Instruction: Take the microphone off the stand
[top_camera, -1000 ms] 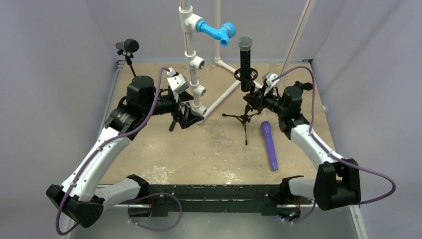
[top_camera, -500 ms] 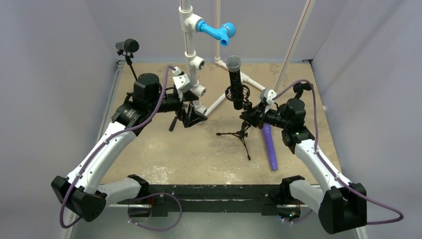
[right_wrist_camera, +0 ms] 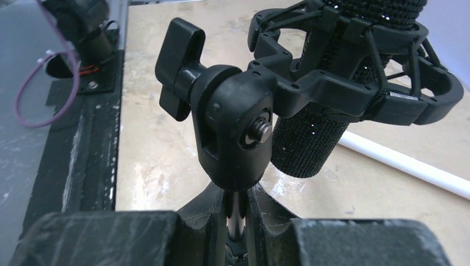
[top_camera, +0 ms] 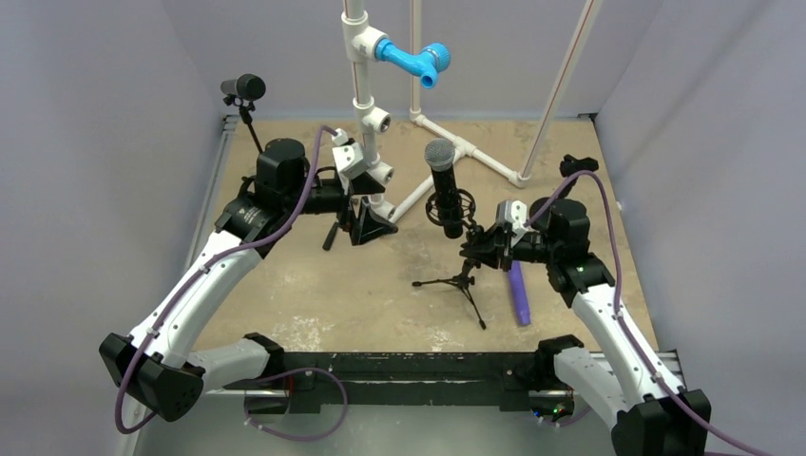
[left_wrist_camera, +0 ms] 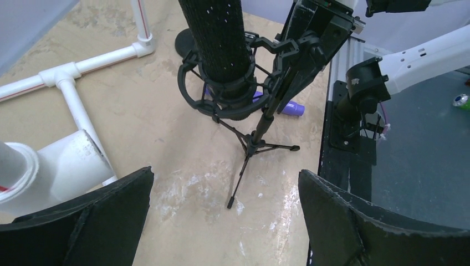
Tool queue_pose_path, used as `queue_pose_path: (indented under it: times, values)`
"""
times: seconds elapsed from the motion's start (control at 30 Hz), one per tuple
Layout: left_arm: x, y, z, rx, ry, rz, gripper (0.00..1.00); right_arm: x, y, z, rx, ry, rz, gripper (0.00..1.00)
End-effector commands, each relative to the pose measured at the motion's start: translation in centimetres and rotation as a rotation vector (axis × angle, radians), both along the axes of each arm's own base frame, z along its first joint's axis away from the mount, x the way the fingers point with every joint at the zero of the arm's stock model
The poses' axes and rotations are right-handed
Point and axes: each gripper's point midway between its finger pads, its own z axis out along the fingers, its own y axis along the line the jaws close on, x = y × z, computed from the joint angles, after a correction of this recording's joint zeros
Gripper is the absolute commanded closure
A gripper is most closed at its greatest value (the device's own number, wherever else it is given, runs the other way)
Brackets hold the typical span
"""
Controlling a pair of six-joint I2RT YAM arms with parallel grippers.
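Your right gripper point(top_camera: 473, 252) is pinching the thin pole of the stand point(top_camera: 463, 277). The microphone point(top_camera: 445, 195) sits upright in the stand's top, at about 11 o'clock from that claw. Your left gripper point(top_camera: 357, 224) hangs spread wide at the microphone's 9 o'clock, apart from it.

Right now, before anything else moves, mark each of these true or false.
1. The microphone is mounted in the stand. True.
2. The left gripper is shut on the microphone. False: its jaws are wide open, and it is apart from the microphone.
3. The right gripper is shut on the stand's pole, just below the mount. True.
4. The purple microphone stands upright. False: it lies flat on the table, beside the right arm.
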Motion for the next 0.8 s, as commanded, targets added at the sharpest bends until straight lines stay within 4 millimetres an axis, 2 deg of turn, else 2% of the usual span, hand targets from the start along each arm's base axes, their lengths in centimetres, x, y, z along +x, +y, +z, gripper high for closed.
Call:
queue_pose_path:
  times: [0.0, 0.2, 0.5, 0.77]
  values:
    - [-0.7, -1.0, 2.1, -0.082, -0.033, -0.085, 0.00, -6.0, -0.1, -3.4, -0.034, 0.213, 0.168, 1.00]
    - [-1.0, -2.6, 2.8, -0.155, -0.021, -0.154, 0.00, -7.8, 0.0, -3.5, -0.018, 0.214, 0.251, 1.00]
    - [-2.0, -5.8, 3.1, -0.177, -0.087, -0.293, 0.00, -8.0, 0.3, -3.6, -0.032, 0.210, 0.308, 1.00]
    - [-2.5, -6.9, 3.9, -0.269, -0.162, -0.378, 0.01, -7.9, 0.3, -3.9, -0.051, 0.217, 0.331, 1.00]
